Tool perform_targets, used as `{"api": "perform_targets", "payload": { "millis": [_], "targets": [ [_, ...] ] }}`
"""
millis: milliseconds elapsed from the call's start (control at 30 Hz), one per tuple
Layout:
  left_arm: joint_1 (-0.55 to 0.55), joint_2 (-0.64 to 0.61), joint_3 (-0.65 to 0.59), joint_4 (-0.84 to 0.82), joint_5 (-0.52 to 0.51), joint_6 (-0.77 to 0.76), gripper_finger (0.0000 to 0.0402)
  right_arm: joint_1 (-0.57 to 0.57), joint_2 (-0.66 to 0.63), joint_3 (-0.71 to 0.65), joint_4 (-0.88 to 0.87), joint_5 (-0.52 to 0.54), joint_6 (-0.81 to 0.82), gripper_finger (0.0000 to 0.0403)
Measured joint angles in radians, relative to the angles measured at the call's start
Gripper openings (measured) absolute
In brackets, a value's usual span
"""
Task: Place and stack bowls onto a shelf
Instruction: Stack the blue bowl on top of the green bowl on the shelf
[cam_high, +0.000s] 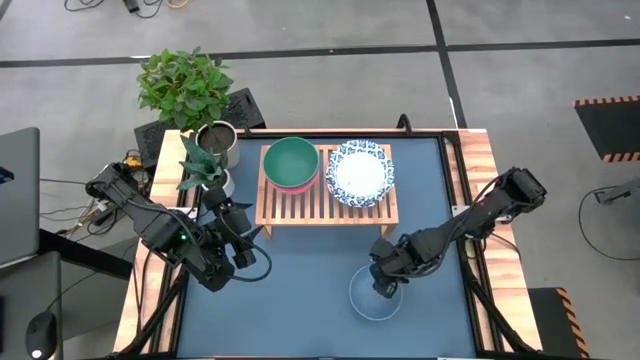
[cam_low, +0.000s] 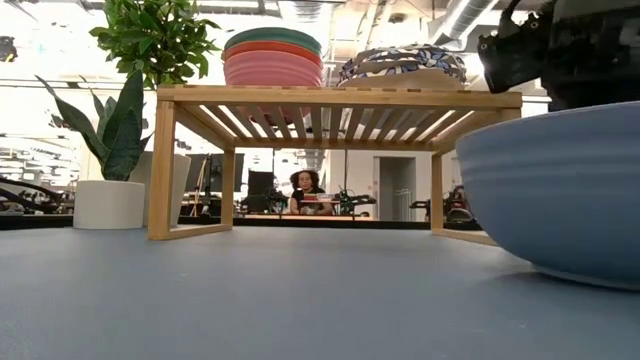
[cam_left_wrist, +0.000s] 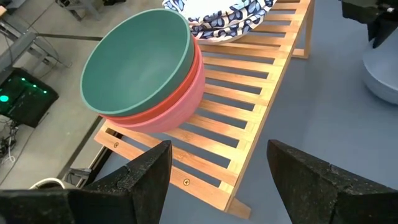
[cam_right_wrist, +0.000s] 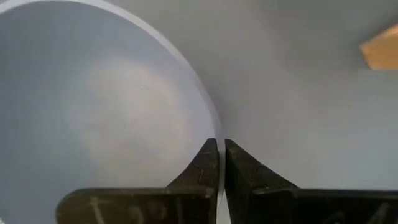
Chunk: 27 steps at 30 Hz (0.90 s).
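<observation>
A light-wood shelf (cam_high: 327, 205) stands at the table's far middle. On it a green bowl (cam_high: 291, 160) is nested in a pink-red bowl (cam_left_wrist: 180, 99), and beside them on the right is a stack of white bowls with blue patterned rims (cam_high: 361, 172). A plain blue bowl (cam_high: 376, 298) sits on the dark blue tabletop in front of the shelf, toward the right. My right gripper (cam_high: 386, 280) is shut on its rim. My left gripper (cam_high: 250, 232) is open and empty just off the shelf's front left corner (cam_left_wrist: 186, 183). My right gripper pinches the blue bowl's rim (cam_right_wrist: 210, 124) on its far side, with one finger (cam_right_wrist: 202, 165) inside the bowl and the other outside. The fingers come from above, pointing down. In the low view the bowl (cam_low: 560, 190) rests upright with its base on the table.
A leafy plant in a whitish pot (cam_high: 215, 138) and a small plant in a white pot (cam_high: 203, 172) stand at the far left, next to the shelf. A person (cam_low: 304, 190) sits far behind the table. Bare tabletop (cam_high: 290, 310) lies in front of the shelf.
</observation>
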Motion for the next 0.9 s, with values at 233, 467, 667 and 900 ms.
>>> {"api": "perform_targets", "payload": {
  "millis": [233,467,667,900],
  "targets": [
    [0.000,0.000,0.000,0.000,0.003,0.010,0.0251,0.003,-0.017,0.152,-0.043,-0.017,-0.126,0.0029],
    [0.000,0.000,0.000,0.000,0.003,0.011,0.0251,-0.055,-0.039,0.433,-0.234,0.092,-0.345,0.0029],
    [0.000,0.000,0.000,0.000,0.004,0.011,0.0251,-0.163,-0.038,0.715,-0.314,0.205,-0.633,0.0029],
    [0.000,0.000,0.000,0.000,0.006,0.011,0.0251,-0.382,-0.033,0.907,-0.262,0.196,-0.946,0.0029]
  ]
}}
